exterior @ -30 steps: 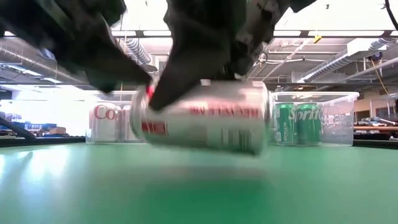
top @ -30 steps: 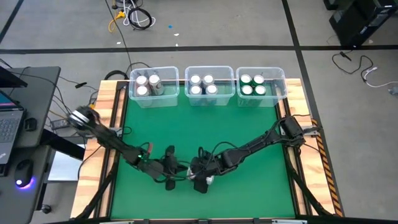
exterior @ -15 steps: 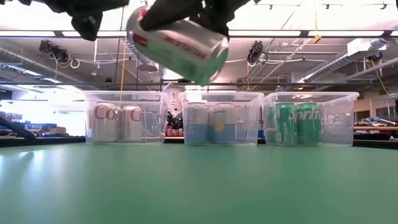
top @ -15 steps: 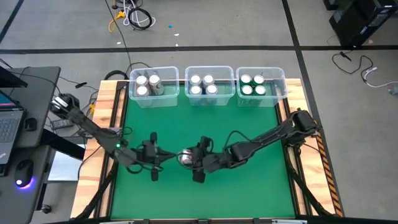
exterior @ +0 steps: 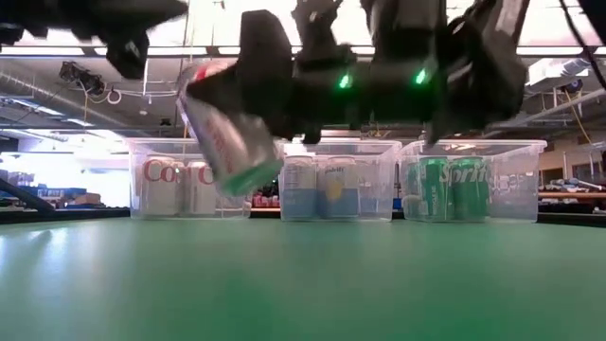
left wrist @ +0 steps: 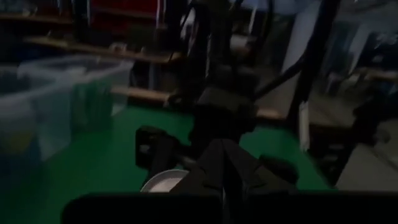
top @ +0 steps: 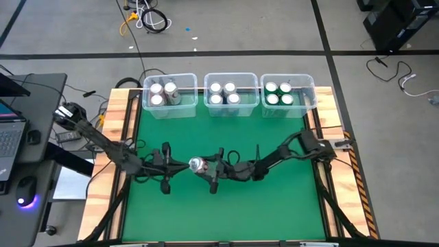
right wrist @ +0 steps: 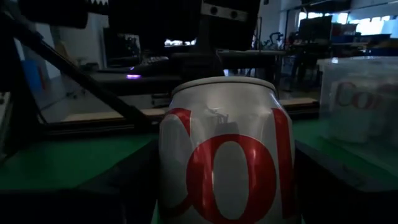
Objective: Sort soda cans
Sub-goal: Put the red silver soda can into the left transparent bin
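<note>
A silver soda can (exterior: pixel 227 123) with red lettering hangs tilted above the middle of the green table (top: pixel 274 206). My right gripper (top: pixel 204 167) reaches in from the table's right and is shut on it. The can fills the right wrist view (right wrist: pixel 224 155). My left gripper (top: pixel 180 165) is shut, just left of the can's shiny top (top: pixel 197 164). I cannot tell whether it touches the can. Its closed fingers (left wrist: pixel 224 165) point at the right gripper, with the can's top (left wrist: pixel 163 182) beside them. My right gripper pinches the can's side wall (right wrist: pixel 283 180) between its two fingers (right wrist: pixel 336 186), one on each side. The fingers come in level from the table's right and lie across the can. The can is lifted clear of the table, its top tipped toward the table's left.
Three clear bins stand along the far edge. The left one (top: pixel 169 96) holds silver cans with red lettering, the middle one (top: pixel 230 95) silver-white cans, and the right one (top: pixel 286 95) green cans. A desk with a laptop (top: pixel 10 137) stands beyond the table's left edge.
My right gripper has carried the can up from just over the table and toward the far edge. The can has turned from lying level to steeply tilted. My left gripper, still shut, has drawn back toward the table's left and risen.
</note>
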You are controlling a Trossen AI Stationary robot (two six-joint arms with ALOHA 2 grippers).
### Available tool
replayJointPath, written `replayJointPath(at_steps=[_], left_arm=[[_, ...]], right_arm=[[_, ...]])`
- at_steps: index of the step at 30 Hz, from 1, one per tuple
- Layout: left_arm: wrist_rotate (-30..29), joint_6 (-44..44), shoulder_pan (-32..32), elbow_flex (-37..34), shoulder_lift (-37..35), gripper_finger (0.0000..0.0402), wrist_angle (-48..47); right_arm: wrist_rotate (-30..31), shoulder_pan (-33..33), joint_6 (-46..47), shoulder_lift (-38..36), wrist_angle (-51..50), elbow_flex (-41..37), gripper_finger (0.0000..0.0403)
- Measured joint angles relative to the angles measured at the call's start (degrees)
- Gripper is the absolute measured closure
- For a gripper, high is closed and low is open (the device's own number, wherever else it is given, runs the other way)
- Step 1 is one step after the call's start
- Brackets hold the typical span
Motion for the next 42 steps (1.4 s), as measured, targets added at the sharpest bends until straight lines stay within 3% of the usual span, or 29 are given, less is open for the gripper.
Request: replayJointPath(at_steps=[9,15,23,34,42], left_arm=[[1.4,-11.0,4.2,4.5,0.1,0.0402,-24.1],[7.0,-14.0,7.7,8.9,1.0,0.0402,-35.0],[13.2,-15.1,10.4,11.4,6.3,0.0402,-36.4],[21.0,-12.2,13.6,14.7,14.5,0.0402,-30.6],[21.9,-9.8,13.8,16.4,14.5,0.0402,-31.9]], right_arm=[[-1.0,-1.7,1.8,7.1,5.4,2.9,0.0115],[-1.4,-1.7,1.1,7.0,5.7,3.2,0.0115],[-1.2,-1.7,0.6,7.1,3.3,3.0,0.0113],[-1.9,-2.0,3.9,6.8,-0.3,3.4,0.0058],[-1.9,-1.8,6.6,6.8,-0.6,3.3,0.0062]])
